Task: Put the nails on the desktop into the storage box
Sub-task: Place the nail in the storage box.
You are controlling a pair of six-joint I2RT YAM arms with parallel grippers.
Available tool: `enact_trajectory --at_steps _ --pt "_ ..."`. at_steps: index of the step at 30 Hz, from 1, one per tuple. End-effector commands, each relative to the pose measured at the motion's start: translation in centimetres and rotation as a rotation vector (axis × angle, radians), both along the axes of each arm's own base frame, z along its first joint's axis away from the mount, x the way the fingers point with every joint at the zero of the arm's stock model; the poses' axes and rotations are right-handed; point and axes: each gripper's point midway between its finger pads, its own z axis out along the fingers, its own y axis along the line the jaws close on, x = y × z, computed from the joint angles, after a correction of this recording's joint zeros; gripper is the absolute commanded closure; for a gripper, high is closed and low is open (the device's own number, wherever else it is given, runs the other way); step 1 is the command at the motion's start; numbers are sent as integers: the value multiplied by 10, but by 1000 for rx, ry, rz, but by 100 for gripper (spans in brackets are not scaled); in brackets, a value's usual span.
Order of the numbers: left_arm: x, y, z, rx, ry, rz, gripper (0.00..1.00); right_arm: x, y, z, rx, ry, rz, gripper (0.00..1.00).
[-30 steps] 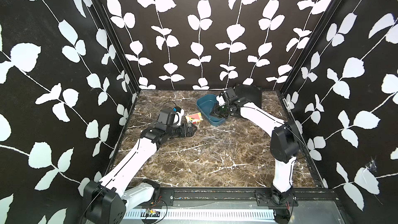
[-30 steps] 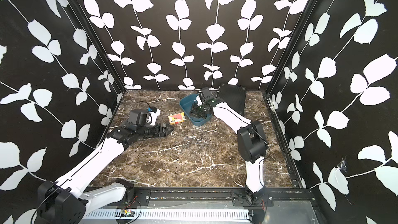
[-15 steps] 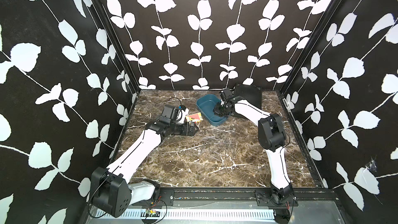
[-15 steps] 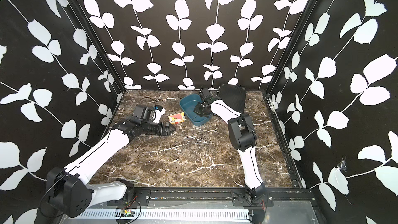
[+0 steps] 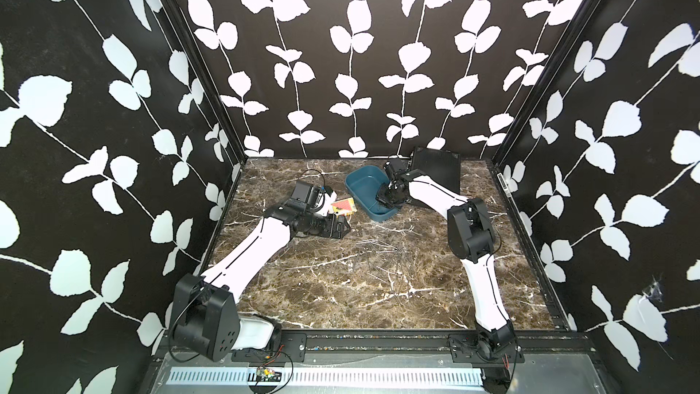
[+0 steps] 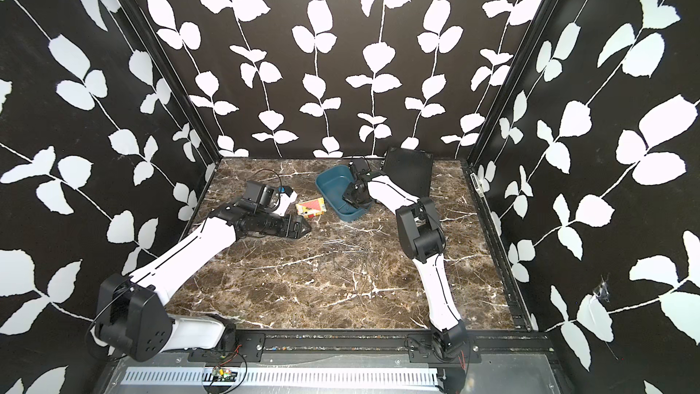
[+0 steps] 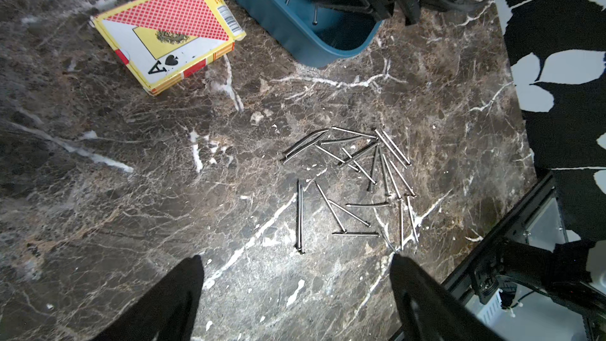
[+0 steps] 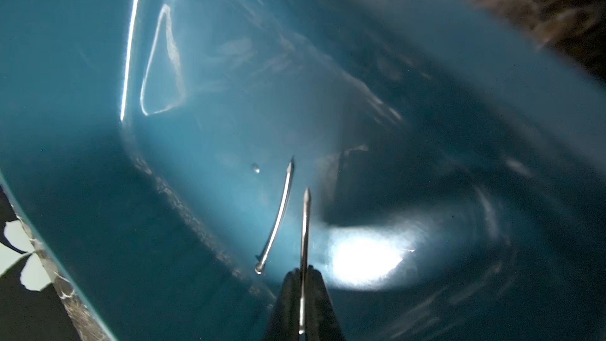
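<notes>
Inside the storage box (image 8: pixel 196 126), pinches a nail (image 8: pixel 305 224) in the right gripper (image 8: pixel 303 277); holds the left gripper (image 7: pixel 295 259) wide open above loose nails (image 7: pixel 360 175).

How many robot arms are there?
2. The left arm stretches over the desktop, its left gripper open near the card box. The right arm reaches into the storage box, its right gripper pinching a nail. None looks hidden.
</notes>
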Motion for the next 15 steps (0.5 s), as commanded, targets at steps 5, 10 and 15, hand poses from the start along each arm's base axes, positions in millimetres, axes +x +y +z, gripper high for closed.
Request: enact_trajectory --at_steps 5,10,15 --pt "-4 -1 -16 31 44 -32 13 -3 -12 54 -17 -88 43 80" --pt "-16 -11 -31 61 73 -61 16 -30 -30 94 -78 -143 138 75" --pt "-24 -25 -38 61 87 -79 15 -100 -68 88 -179 -74 223 70"
